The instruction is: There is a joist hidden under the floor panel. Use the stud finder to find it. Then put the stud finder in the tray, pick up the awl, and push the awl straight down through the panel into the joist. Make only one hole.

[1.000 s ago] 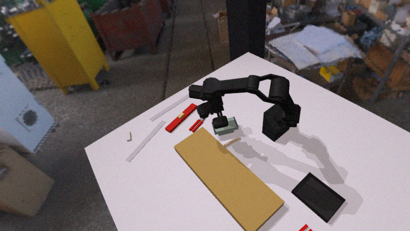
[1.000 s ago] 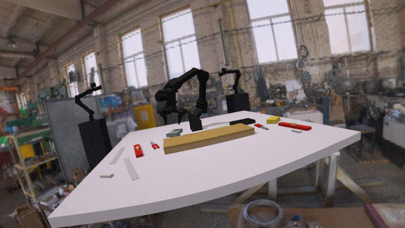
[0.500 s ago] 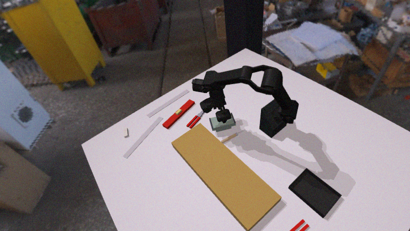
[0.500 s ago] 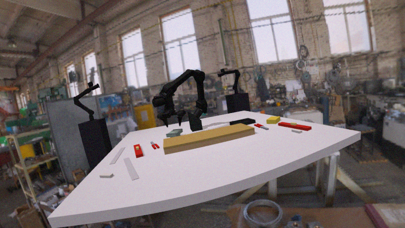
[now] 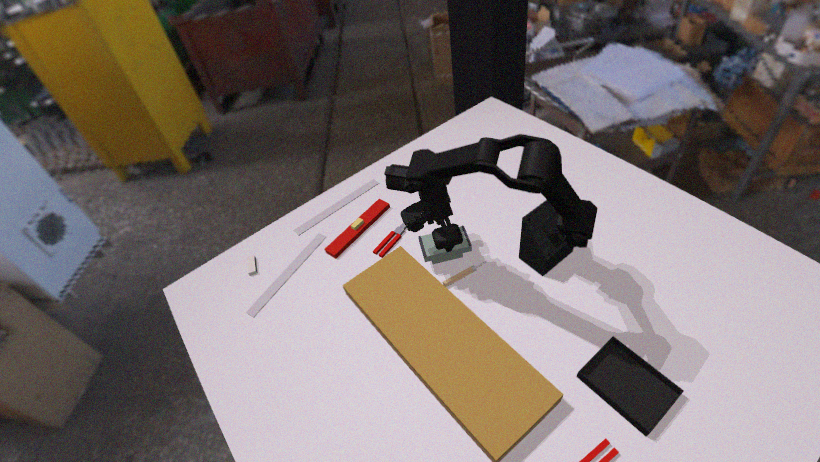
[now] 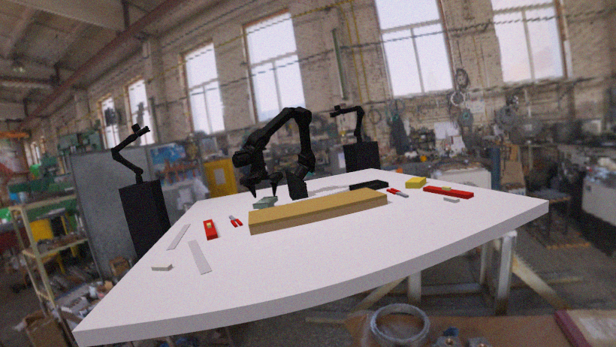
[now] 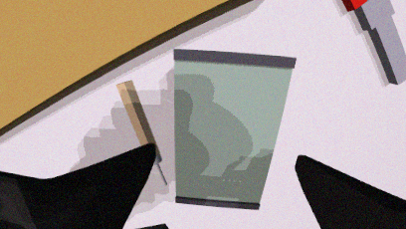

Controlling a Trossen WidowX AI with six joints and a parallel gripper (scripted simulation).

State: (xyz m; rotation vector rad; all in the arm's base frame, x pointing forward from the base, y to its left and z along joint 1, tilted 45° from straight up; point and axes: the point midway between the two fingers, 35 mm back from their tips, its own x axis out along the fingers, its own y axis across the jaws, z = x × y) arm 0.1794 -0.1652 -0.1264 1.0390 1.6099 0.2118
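The grey-green stud finder (image 5: 429, 247) (image 6: 264, 203) (image 7: 224, 105) lies on the table beside one end of the floor panel (image 5: 453, 355) (image 6: 318, 209) (image 7: 65, 45). My gripper (image 5: 436, 236) (image 6: 264, 196) (image 7: 225, 156) points down above the stud finder, open and empty, with one finger to each side of it in the wrist view. The awl (image 5: 459, 276) (image 7: 135, 112) lies between stud finder and panel, its wooden handle toward the panel; the left finger partly overlaps it in the wrist view. The black tray (image 5: 630, 389) (image 6: 369, 185) holds nothing that I can see. The joist is hidden.
Red-handled pliers (image 5: 386, 241) (image 6: 235, 221) and a red level (image 5: 344, 238) (image 6: 210, 230) lie past the panel's near-gripper end. Two flat grey strips (image 5: 286, 275) (image 5: 338, 206) lie farther out. Another red level (image 6: 457, 193) and a yellow block (image 6: 415, 182) lie beyond the tray.
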